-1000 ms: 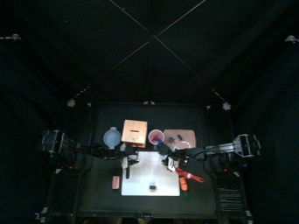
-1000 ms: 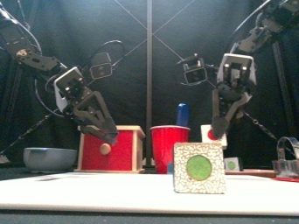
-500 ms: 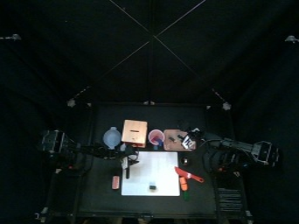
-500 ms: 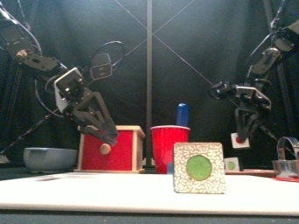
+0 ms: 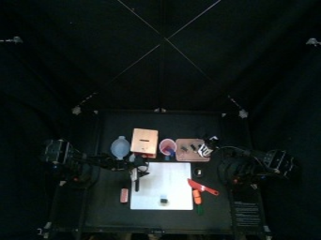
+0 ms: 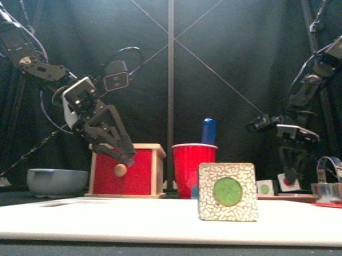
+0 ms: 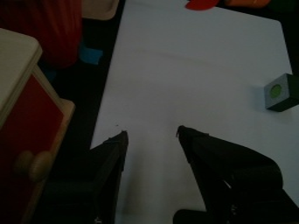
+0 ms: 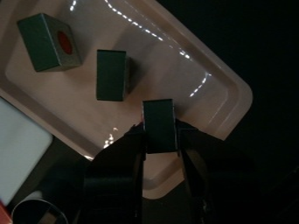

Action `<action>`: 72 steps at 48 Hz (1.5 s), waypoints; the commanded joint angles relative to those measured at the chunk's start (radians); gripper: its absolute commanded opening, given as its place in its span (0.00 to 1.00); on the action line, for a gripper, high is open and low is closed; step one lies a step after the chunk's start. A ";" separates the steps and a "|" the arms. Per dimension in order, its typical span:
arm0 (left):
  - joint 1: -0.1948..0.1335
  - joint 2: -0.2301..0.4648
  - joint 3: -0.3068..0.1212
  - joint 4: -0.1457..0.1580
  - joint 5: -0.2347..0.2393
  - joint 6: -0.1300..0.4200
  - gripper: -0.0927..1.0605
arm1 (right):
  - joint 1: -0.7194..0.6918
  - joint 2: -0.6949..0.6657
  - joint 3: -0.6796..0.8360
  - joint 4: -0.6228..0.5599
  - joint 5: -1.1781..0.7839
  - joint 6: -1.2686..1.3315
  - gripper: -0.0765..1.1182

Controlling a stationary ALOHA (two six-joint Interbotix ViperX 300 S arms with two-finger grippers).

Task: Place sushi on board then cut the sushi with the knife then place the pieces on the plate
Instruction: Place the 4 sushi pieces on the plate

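Note:
One sushi piece (image 6: 227, 191) with a green centre stands on the white board (image 5: 157, 183), and also shows in the left wrist view as the sushi piece (image 7: 275, 90). My right gripper (image 8: 158, 131) is shut on a dark sushi piece (image 8: 156, 112) just above the pink plate (image 8: 176, 52). Two more pieces (image 8: 111, 72) lie on that plate. In the top view the right gripper (image 5: 207, 148) is over the plate (image 5: 189, 148). The red knife (image 5: 201, 190) lies at the board's right edge. My left gripper (image 7: 149, 136) hangs open over the board's left part, holding nothing.
A red cup (image 6: 195, 168) with a blue knife (image 6: 207, 130) stands behind the board, the wooden box (image 6: 127, 170) with its red drawer front to its left, and the blue-grey bowl (image 6: 56, 181) further left. A metal cutter (image 6: 329, 184) sits at the far right.
My right arm has swung from above the board back and to the right, and has come down over the pink plate with a sushi piece. The left arm has stayed put.

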State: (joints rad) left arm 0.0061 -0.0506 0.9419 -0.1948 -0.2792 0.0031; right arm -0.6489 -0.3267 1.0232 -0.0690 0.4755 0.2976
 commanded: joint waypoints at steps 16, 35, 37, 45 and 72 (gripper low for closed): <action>0.002 -0.005 -0.023 -0.002 -0.003 -0.003 0.82 | 0.009 0.000 -0.006 0.018 -0.018 0.002 0.74; 0.002 -0.005 -0.023 0.000 -0.003 -0.002 0.82 | 0.166 -0.117 -0.107 0.087 0.052 0.003 0.74; 0.002 -0.005 -0.023 -0.002 -0.003 -0.002 0.82 | 0.195 -0.118 -0.118 0.106 0.051 0.003 0.74; 0.000 -0.005 -0.023 -0.002 -0.003 -0.003 0.82 | 0.379 -0.107 -0.153 0.155 0.020 0.000 0.74; -0.003 -0.005 -0.023 -0.002 -0.003 -0.005 0.82 | 0.824 0.176 -0.347 0.244 -0.149 -0.002 0.75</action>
State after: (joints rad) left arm 0.0046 -0.0506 0.9388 -0.1948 -0.2777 0.0000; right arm 0.1427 -0.1718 0.7378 0.1718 0.3390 0.2976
